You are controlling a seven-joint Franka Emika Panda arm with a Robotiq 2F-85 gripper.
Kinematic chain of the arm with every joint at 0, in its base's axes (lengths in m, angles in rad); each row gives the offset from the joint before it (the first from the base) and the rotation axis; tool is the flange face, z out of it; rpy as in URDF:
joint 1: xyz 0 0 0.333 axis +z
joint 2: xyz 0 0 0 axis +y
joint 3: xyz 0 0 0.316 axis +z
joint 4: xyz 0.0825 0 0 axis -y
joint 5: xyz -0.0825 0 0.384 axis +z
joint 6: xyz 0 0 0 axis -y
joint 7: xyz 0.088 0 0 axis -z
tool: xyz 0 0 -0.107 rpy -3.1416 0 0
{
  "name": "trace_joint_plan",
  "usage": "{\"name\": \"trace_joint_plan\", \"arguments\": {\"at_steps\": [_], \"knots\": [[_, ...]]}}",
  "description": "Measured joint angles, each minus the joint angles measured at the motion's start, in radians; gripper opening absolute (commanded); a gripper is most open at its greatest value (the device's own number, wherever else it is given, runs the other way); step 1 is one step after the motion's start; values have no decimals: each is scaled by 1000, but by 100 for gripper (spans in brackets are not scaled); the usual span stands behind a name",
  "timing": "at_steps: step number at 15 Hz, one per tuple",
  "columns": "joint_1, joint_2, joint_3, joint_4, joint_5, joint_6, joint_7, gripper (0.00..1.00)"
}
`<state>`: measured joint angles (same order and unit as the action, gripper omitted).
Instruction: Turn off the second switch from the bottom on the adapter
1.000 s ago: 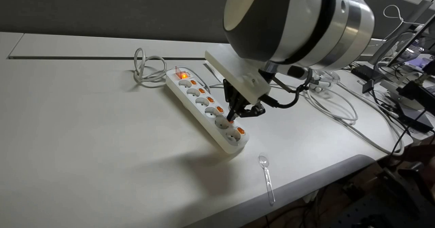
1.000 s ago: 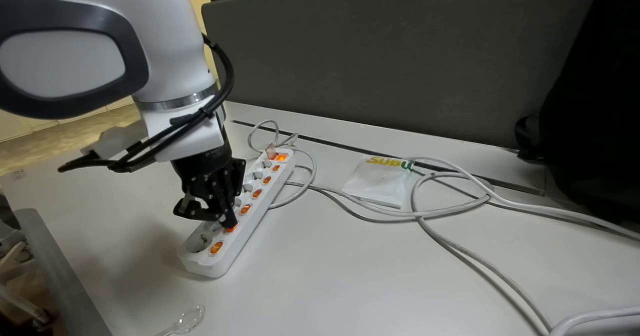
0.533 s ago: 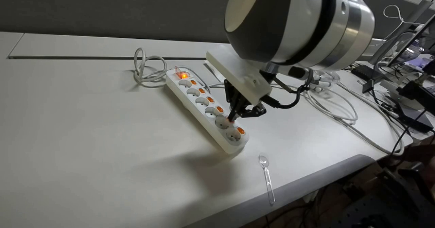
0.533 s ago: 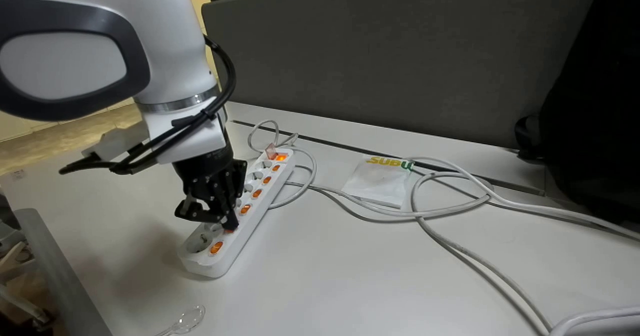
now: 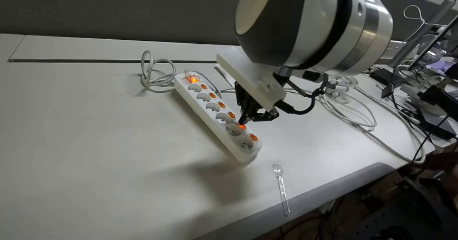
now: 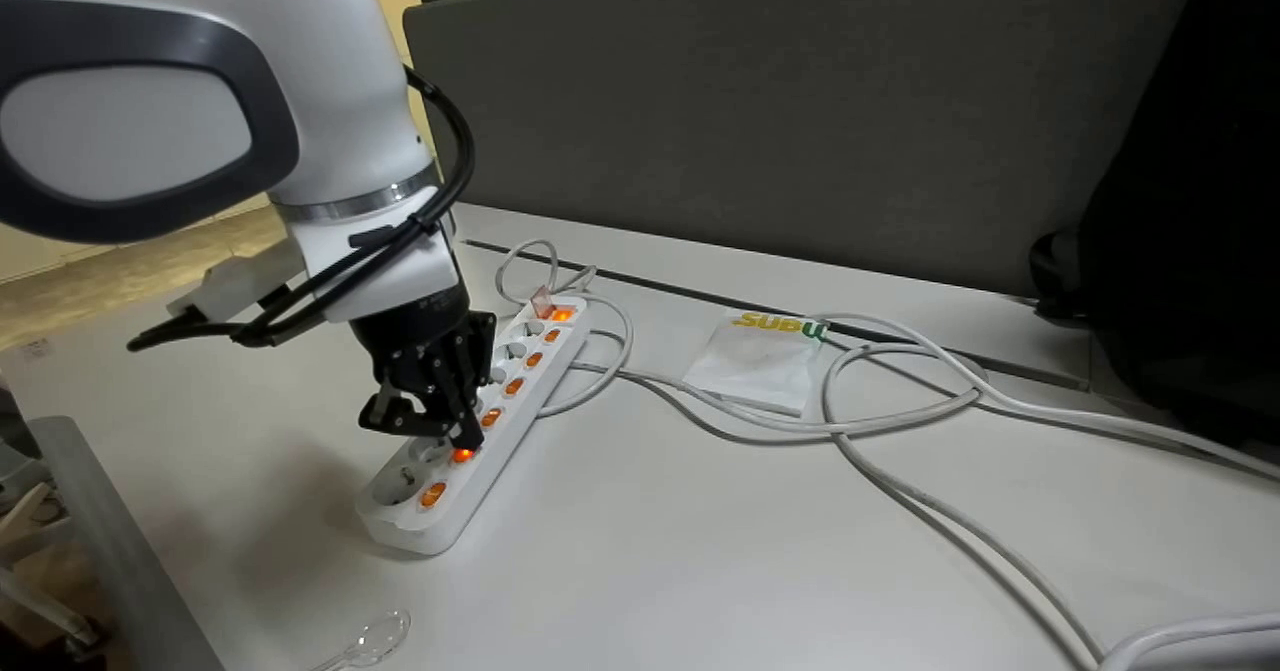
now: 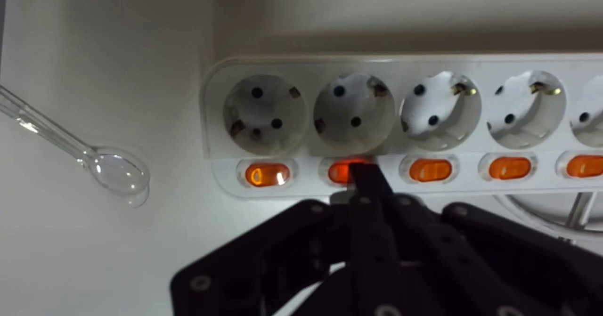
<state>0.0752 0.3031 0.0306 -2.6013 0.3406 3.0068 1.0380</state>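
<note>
the second switch from the bottom [image 7: 339, 172] glows red-orange on the adapter [image 5: 219, 115], brighter than the orange switches [image 7: 430, 170] beside it, one end hidden beneath the tip of the pincer [image 6: 466, 435]. the pincer's fingers are pressed together, gripping nothing; whether the tip touches the switch cannot be told. the adapter lies aslant on the bench [image 5: 107, 143], its lit main switch [image 6: 562, 314] toward the edge along a gray partition [image 6: 800, 141], its far end toward the gray-trimmed edge. there a clear spoon [image 5: 281, 186] rests, handle over the trim. near the partition edge sit a coiled white cord [image 5: 161, 80] and, in an exterior view, a white packet [image 6: 755, 366] with yellow and green lettering, beside loose cables [image 6: 1100, 417].
</note>
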Motion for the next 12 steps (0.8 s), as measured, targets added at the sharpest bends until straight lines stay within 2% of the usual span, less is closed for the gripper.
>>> {"name": "trace_joint_plan", "arguments": {"at_steps": [6, 12], "knots": [[-11, 0, 29, 1, 49, 2, -39, 0], [-15, 2, 31, 1, 78, 2, -59, 0]]}}
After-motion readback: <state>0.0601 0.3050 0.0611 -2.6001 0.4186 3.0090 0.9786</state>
